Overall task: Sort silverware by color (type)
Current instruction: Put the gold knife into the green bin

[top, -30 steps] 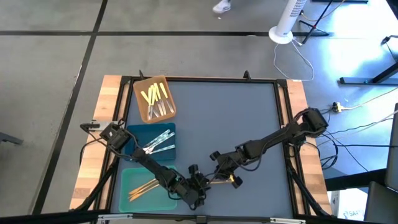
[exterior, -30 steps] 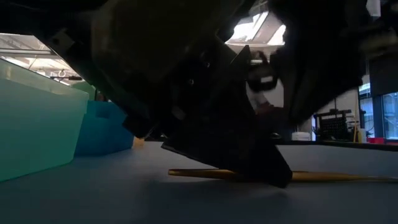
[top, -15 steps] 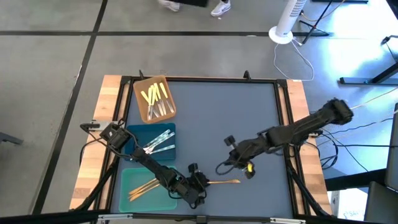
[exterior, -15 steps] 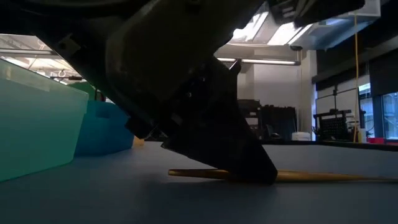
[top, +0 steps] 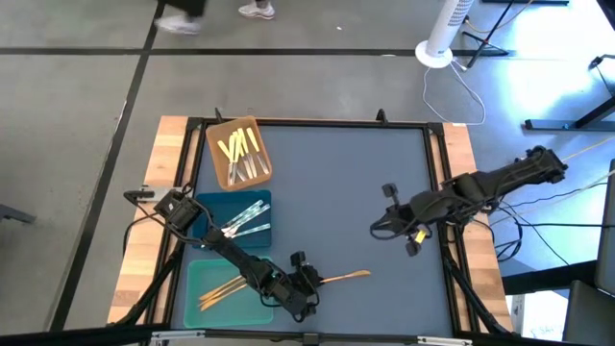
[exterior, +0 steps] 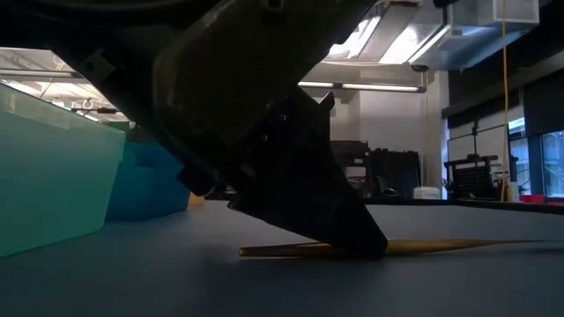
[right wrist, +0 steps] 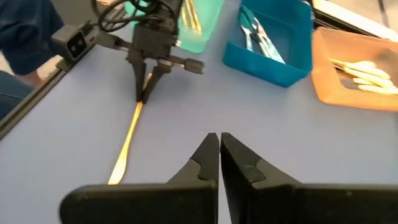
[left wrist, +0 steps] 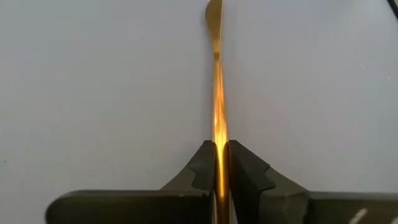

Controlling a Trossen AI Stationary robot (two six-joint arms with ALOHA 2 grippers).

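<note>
An orange-gold utensil [top: 344, 278] lies near the table's front edge, right of the teal tray [top: 197, 272], which holds more orange-gold silverware. My left gripper [top: 307, 286] is shut on it. The blue tray [top: 207, 204] holds silver-grey pieces, and the brown tray [top: 219, 135] holds yellow-handled ones. My right gripper [top: 377, 230] hangs shut with nothing in it over the table's right half, away from the utensil. My left gripper pinches the orange-gold utensil's thin shaft [left wrist: 219, 138] between its two fingers, toward the end nearest the teal tray. The fingers [right wrist: 145, 93] come from above, pointing down. The utensil stays low at the table top [exterior: 441, 246], its broader free end [left wrist: 213, 11] reaching toward the table's right.
The three trays stand in a row along the table's left side, from brown at the far end to teal at the near end. Wooden rails [top: 458, 144] and a dark frame edge the blue mat. A fan base [top: 434, 53] and cables lie on the floor beyond the table.
My right gripper has left the utensil's free end and drawn back toward the table's right and far side, staying shut. My left gripper has closed on the utensil's shaft. The utensil's free end has swung slightly toward the far edge.
</note>
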